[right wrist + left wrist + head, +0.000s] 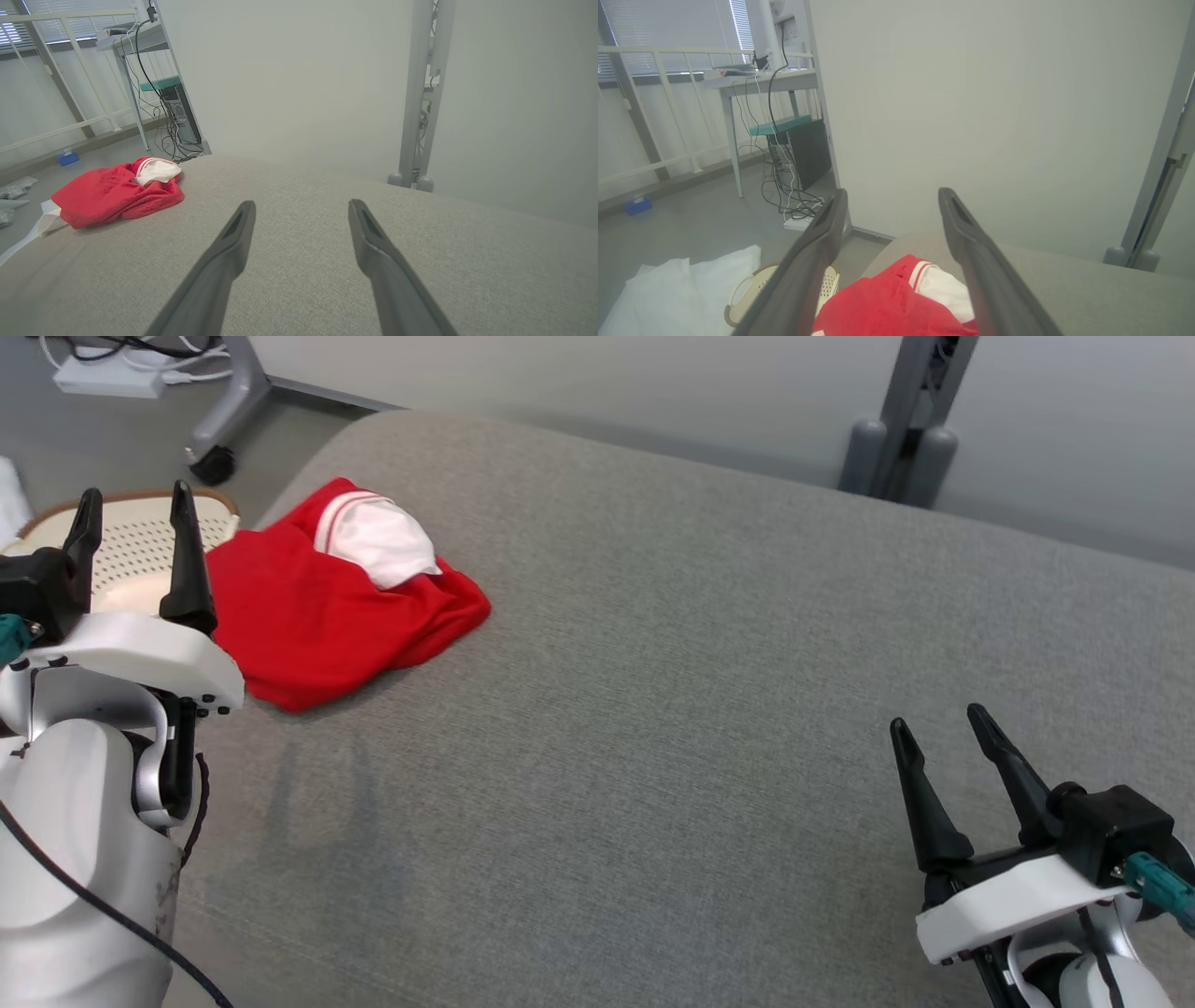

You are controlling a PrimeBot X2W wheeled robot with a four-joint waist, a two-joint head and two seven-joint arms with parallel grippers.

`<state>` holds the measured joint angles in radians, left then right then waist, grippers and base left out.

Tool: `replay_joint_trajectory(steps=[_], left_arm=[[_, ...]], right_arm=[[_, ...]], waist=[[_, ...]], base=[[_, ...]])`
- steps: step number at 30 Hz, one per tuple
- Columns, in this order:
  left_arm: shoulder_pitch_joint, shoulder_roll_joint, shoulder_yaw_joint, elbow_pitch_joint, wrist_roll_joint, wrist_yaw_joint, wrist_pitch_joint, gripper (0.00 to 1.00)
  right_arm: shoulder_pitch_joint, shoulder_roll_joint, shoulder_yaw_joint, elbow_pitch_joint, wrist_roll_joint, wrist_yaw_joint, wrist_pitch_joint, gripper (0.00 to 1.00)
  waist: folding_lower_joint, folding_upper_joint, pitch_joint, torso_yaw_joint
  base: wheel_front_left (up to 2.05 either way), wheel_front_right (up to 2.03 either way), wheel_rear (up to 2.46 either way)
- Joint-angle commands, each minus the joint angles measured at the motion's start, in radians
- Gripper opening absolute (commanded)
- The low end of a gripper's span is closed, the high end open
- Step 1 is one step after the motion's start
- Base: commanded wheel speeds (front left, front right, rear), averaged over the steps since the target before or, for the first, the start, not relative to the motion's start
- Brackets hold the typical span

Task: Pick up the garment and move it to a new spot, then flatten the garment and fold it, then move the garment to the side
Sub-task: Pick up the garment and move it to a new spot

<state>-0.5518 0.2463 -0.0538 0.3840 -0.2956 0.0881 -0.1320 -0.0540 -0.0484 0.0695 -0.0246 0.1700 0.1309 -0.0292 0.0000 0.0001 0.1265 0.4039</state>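
Plainly, the left claw (135, 493) hangs spread near the red garment (308, 616) (white trim), the right claw (936, 717) likewise spread.

Right tool (301, 204) spread above cushion (467, 242), red garment (107, 196) well apart.

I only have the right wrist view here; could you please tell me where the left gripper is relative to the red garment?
Observer: The left gripper is at the left edge of the grey surface, just left of the red garment. I cannot tell whether it touches the cloth.
Operator: Thank you. Are its jaws open?
Observer: Yes, open, with nothing gripped.
Operator: Is anything beyond the garment on that side?
Observer: A pale perforated basket with a brown rim sits just off the surface, beside the garment.
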Motion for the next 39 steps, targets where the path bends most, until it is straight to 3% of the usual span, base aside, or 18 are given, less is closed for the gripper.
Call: replay_joint_trajectory(steps=[1,11,21,22,23,24,33,39], left_arm=[[-0.036,0.007,0.008,0.079,-0.024,-0.017,0.020,1.00],[-0.170,0.014,0.048,0.513,-0.118,-0.087,0.087,1.00],[-0.249,0.013,0.065,0.751,-0.171,-0.131,0.114,1.00],[-0.257,0.015,0.065,0.765,-0.172,-0.132,0.109,0.85],[-0.263,0.015,0.065,0.780,-0.174,-0.136,0.109,0.21],[-0.268,0.017,0.064,0.791,-0.175,-0.139,0.102,0.00],[-0.328,0.065,0.057,0.774,-0.142,-0.077,-0.104,0.00],[-0.300,0.083,0.067,0.572,-0.097,-0.027,-0.131,0.00]], right_arm=[[-0.022,-0.006,-0.006,-0.010,-0.013,0.000,0.005,1.00],[-0.088,-0.021,-0.016,-0.049,-0.031,0.000,0.018,1.00],[-0.134,-0.040,0.007,-0.048,-0.022,0.000,0.021,1.00],[-0.138,-0.042,0.007,-0.048,-0.021,0.000,0.021,1.00],[-0.140,-0.043,0.005,-0.048,-0.021,0.000,0.022,1.00],[-0.141,-0.044,0.003,-0.048,-0.020,0.000,0.022,1.00],[-0.109,-0.033,-0.022,-0.031,-0.013,0.000,0.005,1.00],[-0.083,-0.024,-0.025,-0.016,-0.020,0.000,-0.002,1.00]], waist=[[0.0000,-0.0001,0.084,-0.076],[0.0000,-0.0001,0.244,-0.151],[0.0000,-0.0001,0.294,-0.180],[0.0000,-0.0001,0.295,-0.181],[0.0000,-0.0001,0.296,-0.183],[0.0000,-0.0001,0.296,-0.185],[0.0000,-0.0001,0.227,-0.176],[0.0000,-0.0001,0.146,-0.165]], base=[[0.00,0.00,0.00],[0.00,0.00,0.00],[0.00,0.00,0.00],[0.00,0.00,0.00],[0.00,0.00,0.00],[0.00,0.00,0.00],[0.00,0.00,0.00],[0.00,0.00,0.00]])
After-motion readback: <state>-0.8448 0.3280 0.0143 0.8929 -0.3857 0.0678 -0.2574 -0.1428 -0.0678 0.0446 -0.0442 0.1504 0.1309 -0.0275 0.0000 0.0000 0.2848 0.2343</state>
